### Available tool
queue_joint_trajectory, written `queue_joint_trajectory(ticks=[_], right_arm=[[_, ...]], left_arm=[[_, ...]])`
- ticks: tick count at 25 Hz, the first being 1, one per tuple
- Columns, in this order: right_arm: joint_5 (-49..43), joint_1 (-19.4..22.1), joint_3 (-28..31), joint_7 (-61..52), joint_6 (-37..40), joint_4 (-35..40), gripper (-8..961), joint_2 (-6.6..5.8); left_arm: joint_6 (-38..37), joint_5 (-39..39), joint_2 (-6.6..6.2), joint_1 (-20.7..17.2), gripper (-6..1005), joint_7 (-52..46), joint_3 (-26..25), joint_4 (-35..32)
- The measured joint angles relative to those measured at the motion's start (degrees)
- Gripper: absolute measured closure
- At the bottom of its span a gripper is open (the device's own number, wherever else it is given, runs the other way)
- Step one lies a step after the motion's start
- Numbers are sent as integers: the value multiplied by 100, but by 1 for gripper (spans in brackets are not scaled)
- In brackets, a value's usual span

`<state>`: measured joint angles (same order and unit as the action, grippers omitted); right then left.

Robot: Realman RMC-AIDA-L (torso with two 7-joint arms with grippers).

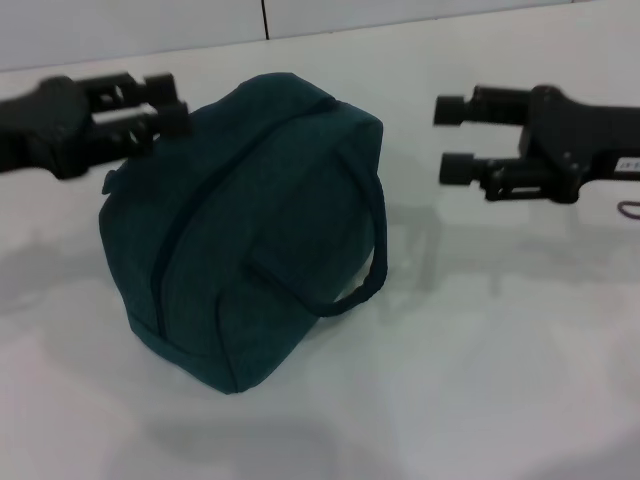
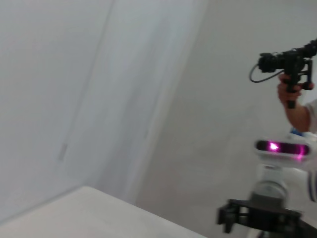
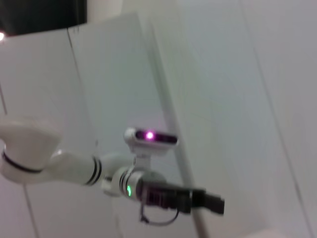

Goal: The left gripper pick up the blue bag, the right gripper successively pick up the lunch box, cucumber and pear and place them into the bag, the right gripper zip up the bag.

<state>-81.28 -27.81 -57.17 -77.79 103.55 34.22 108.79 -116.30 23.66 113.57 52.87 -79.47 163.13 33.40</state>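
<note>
**Both end effectors hovering beside the closed blue bag**

The left end effector [image 1: 170, 105] is hovering at the upper left of the head view, its two slim fingers lying nearly parallel with only a narrow gap between them, tips pointing toward the upper left corner of the blue bag [image 1: 250, 220] and sitting just beside it; whether they are touching the fabric cannot be told; nothing is being held. The right end effector [image 1: 452, 140] is hanging at the upper right of the head view, its two round-tipped fingers spread wide apart, one above the other in the frame, pointing left toward the bag and staying well apart from it; it is holding nothing; a white label is showing at the far right edge on its body.

The bag is resting on the white desk [image 1: 500, 380] in the centre-left of the head view, bulging and tilted; one loop handle is draping down its right side; a dark seam line is running down its front face.

In the left wrist view the right end effector [image 2: 224, 218] is showing at the lower right; a person's hand [image 2: 292, 94] is holding a camera rig at the upper right. In the right wrist view the left end effector [image 3: 215, 202] is extending from its arm in the lower centre.
</note>
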Motion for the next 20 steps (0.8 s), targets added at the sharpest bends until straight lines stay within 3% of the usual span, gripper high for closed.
queue_joint_trajectory(ticks=[4, 12, 20], right_arm=[[-487, -173, 2, -200, -45, -5, 211, 57], [-1062, -505, -18, -521, -40, -11, 215, 89], [-1121, -559, -22, -625, -102, -13, 215, 99]], left_arm=[[-36, -284, 161, -132, 465, 133, 7, -182], [-41, -673, 173, -309, 464, 426, 5, -768], [-44, -622, 179, -371, 464, 514, -1, -841]])
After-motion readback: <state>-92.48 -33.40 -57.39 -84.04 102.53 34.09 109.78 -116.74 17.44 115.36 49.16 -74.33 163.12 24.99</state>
